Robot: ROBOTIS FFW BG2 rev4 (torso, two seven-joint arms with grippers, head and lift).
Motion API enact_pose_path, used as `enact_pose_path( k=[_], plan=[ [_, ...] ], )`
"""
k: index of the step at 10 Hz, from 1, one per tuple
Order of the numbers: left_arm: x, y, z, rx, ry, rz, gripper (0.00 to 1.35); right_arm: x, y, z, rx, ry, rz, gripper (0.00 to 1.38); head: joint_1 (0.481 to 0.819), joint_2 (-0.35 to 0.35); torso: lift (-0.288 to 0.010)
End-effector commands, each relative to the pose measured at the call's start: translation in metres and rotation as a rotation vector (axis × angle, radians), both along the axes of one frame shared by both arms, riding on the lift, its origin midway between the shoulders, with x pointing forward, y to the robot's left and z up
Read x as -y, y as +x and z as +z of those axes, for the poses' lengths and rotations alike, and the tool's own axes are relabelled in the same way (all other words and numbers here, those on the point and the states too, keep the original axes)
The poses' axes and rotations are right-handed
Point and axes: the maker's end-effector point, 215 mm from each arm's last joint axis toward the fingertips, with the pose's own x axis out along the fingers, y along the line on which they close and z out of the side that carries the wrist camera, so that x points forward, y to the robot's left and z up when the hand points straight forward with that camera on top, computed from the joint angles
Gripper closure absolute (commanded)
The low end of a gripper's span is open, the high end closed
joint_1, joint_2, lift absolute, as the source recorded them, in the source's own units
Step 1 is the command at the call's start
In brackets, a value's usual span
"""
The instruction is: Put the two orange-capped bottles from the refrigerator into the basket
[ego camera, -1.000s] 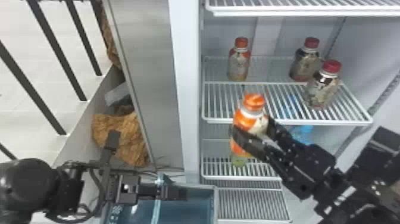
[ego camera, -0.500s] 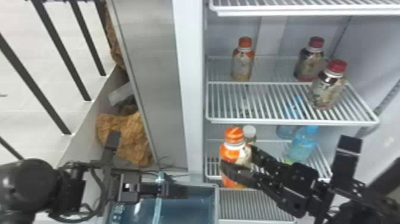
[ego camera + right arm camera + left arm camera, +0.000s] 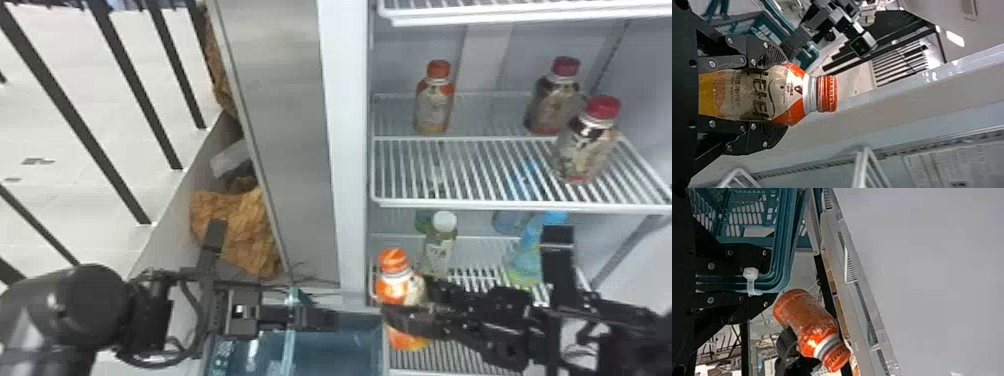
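Observation:
My right gripper (image 3: 407,300) is shut around an orange-capped bottle (image 3: 395,287), held upright in front of the lower shelf, just right of the basket (image 3: 350,340). In the right wrist view, the gripper (image 3: 783,94) has a finger on either side of the bottle (image 3: 789,94). A second orange-capped bottle (image 3: 433,105) stands at the left rear of the refrigerator's middle shelf. At the lower left, my left gripper (image 3: 320,317) is at the basket; in the left wrist view, the gripper (image 3: 768,276) is shut on the basket's teal rim (image 3: 785,246), with the held bottle (image 3: 809,325) beyond it.
Two red-capped bottles (image 3: 585,145) stand at the right of the middle shelf (image 3: 500,202). Below are a white-capped bottle (image 3: 440,245) and blue-capped bottles (image 3: 527,250). The refrigerator's side frame (image 3: 345,150) rises between the shelves and the brown crumpled material (image 3: 240,230).
The right gripper has lowered the bottle and brought it left, from in front of the middle shelf edge toward the basket. White-capped and blue-capped bottles behind it have come into view. The left arm has stayed put.

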Motion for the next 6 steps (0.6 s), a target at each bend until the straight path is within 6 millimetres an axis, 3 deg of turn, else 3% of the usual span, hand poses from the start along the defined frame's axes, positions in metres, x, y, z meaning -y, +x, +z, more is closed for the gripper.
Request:
enact_pose_path(
  k=[1,6],
  plan=[
    [0.000,0.000,-0.001,-0.003,0.001,0.001,1.21,-0.004,0.001,-0.012,-0.053,-0.016,0.044,0.80,0.695,0.097,-0.040],
    [-0.002,0.001,-0.003,-0.009,-0.003,0.011,1.21,-0.003,-0.025,-0.015,-0.169,-0.019,0.108,0.80,0.695,0.115,-0.040]
  ],
)
